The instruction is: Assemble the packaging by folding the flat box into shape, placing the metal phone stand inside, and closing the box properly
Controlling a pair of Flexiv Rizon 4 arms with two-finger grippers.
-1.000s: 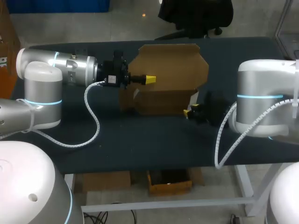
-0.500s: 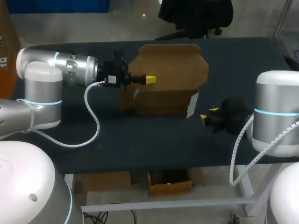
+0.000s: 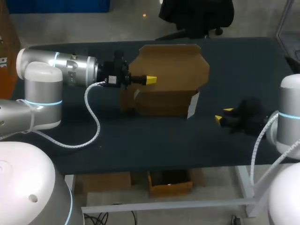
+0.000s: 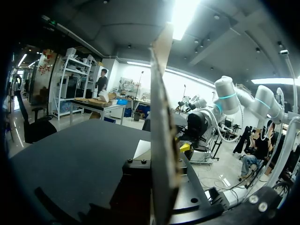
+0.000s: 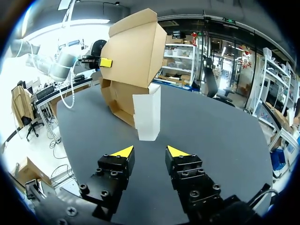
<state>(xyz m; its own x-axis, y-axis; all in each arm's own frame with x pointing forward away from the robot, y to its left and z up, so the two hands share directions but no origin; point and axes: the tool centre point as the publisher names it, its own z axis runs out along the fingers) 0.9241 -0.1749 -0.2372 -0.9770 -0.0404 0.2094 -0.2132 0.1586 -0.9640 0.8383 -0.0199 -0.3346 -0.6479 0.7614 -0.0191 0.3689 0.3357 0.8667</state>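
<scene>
Black table (image 3: 140, 145) under all. Level above it, left arm (image 3: 56, 70); at right edge, right arm (image 3: 290, 115). Mid-table toward far side, cardboard box (image 3: 161, 101), its lid panel (image 3: 173, 63) raised, white side flap (image 3: 192, 104) jutting at right end. On lid panel's left edge, left gripper (image 3: 150, 79) clamped, panel between fingers. Right of box and apart from it, right gripper (image 3: 223, 114), fingers spread, nothing between.

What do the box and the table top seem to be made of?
The box looks like plain brown cardboard, matte, with a thin raw edge in the left wrist view. The table top is dark and matte, perhaps a mat or coating; unclear.
</scene>
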